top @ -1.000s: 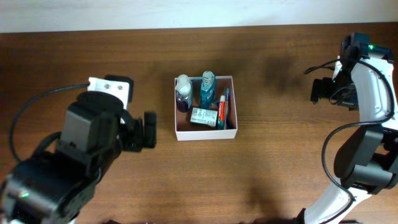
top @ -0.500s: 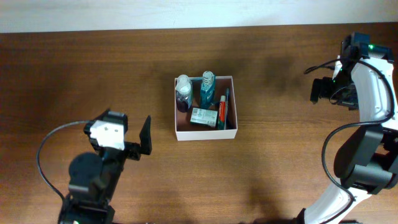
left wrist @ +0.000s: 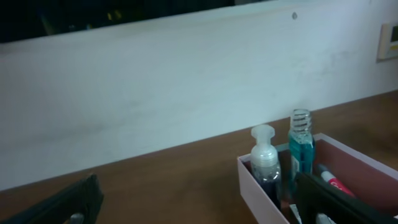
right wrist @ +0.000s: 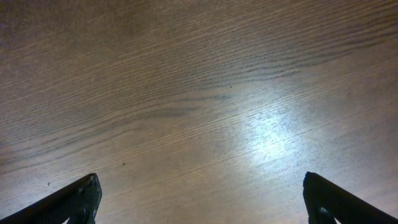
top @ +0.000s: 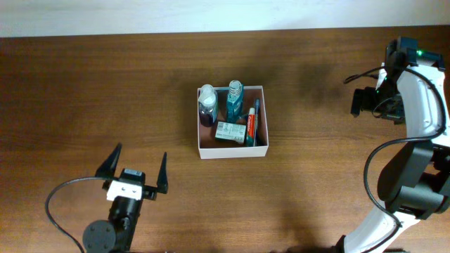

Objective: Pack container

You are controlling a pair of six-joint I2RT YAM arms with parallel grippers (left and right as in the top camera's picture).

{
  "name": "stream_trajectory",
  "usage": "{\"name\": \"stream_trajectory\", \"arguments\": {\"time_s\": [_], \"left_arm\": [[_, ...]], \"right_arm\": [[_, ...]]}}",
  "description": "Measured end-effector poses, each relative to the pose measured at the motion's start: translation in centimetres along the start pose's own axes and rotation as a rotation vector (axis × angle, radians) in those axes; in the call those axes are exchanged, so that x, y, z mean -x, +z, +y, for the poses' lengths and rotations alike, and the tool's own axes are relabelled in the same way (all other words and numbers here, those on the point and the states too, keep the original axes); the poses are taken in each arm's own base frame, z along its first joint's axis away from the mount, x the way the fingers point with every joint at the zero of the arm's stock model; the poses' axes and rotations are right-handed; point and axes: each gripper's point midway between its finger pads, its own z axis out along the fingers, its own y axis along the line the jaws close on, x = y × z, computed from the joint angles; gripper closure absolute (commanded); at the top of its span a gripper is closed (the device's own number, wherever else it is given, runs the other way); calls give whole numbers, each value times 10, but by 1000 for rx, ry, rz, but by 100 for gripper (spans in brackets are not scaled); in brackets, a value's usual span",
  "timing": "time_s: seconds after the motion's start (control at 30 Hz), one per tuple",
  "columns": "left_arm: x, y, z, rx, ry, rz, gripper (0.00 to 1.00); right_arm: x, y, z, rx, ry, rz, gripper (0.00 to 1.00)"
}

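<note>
- Left gripper (top: 137,171) sits high over the table (top: 316,183), near the container's (top: 232,152) front-left corner but apart from it; fingers spread wide, nothing between them.
- Left wrist view: both dark fingers (left wrist: 62,202) at the bottom edge, wide apart, camera facing the container and a pale wall (left wrist: 155,93) behind it.
- Right gripper (top: 361,102) is well to the right of the container, level with its back edge, above bare wood.
- Right wrist view: fingers (right wrist: 74,199) in the two bottom corners, wide apart, holding nothing; only wood grain with a bright glare patch below.
- Container stands mid-table, square, thin white walls, reddish-brown floor, touched by neither gripper.
- Inside, back-left corner: pump bottle (top: 207,105) with dark purple liquid, upright.
- Just right of it, along the back wall: teal bottle (top: 234,100), upright, clear ribbed cap.
- Front of the bottles: green-and-white soap box (top: 230,132) lying flat.
- Right of the soap box: red-and-white toothpaste tube (top: 251,126) lying front to back.
- Against the right wall, beside the tube: thin blue toothbrush (top: 256,118); cannot tell whether they touch.
- Front strip of the container floor is bare.
</note>
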Motion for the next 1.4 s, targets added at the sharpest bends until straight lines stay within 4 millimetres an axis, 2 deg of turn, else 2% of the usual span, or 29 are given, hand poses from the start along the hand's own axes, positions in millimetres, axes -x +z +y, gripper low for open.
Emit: {"name": "stream_trajectory", "arguments": {"time_s": [0.27, 0.43, 0.57, 0.73, 0.87, 0.93, 1.4], "left_arm": [[19, -14, 12, 61, 37, -109, 1], [16, -14, 14, 73, 39, -103, 1], [-1, -11, 12, 68, 34, -73, 1], [-51, -8, 6, 48, 12, 67, 1], [-65, -9, 5, 44, 4, 119, 1], [-80, -12, 3, 37, -7, 180, 1], [-81, -12, 3, 37, -7, 184, 1]], "right_arm": [[0, 0, 0, 0, 0, 0, 1], [0, 0, 0, 0, 0, 0, 1], [0, 0, 0, 0, 1, 0, 1], [0, 0, 0, 0, 0, 0, 1], [0, 0, 0, 0, 0, 0, 1], [0, 0, 0, 0, 0, 0, 1], [0, 0, 0, 3, 0, 0, 1]]}}
